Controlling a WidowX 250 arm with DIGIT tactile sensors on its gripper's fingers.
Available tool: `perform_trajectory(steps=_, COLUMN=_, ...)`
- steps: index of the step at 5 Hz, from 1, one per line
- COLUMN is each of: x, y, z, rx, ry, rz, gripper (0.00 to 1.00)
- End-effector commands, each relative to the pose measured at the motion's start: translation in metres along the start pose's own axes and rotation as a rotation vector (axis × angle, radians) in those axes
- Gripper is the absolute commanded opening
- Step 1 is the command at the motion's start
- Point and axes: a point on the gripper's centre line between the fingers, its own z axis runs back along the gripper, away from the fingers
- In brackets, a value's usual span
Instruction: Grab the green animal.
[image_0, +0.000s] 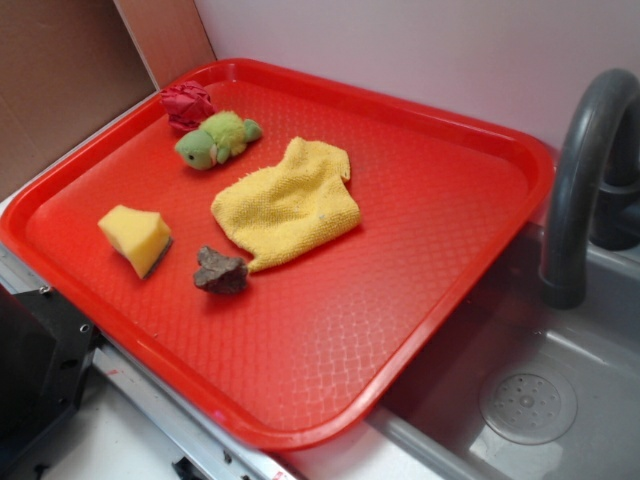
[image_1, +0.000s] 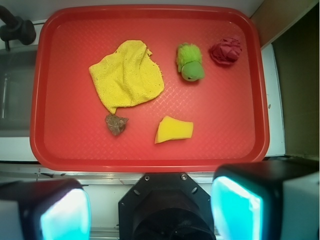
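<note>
While gripper (image_1: 150, 207) hangs open | green animal (image_1: 190, 62) well apart, on tray (image_1: 240, 145)

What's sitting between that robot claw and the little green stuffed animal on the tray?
In the wrist view, the yellow sponge lies between the open tool and the green animal; otherwise only bare red tray.

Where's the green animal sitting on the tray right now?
In the exterior view the green animal lies near the red tray's far-left corner, right beside the red wad and up-left of the yellow cloth.
</note>
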Motion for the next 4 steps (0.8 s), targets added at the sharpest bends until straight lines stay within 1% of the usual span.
perform_trajectory(steps=1, x=0.000, y=0.000, z=0.000, rx=0.000, ry=0.000, rz=0.000, gripper=1.00)
perform_trajectory(steps=2, x=0.006, y=0.004, z=-0.006, rx=0.040, ry=-0.035, rz=0.045, gripper=1.00)
perform_trajectory(steps=3, x=0.017, y=0.015, z=-0.024, rx=0.068, ry=-0.079, rz=0.133, gripper=1.00)
perform_trajectory(steps=4, x=0.040, y=0.037, z=-0.055, rx=0.107, ry=-0.135, rz=0.143, gripper=1.00)
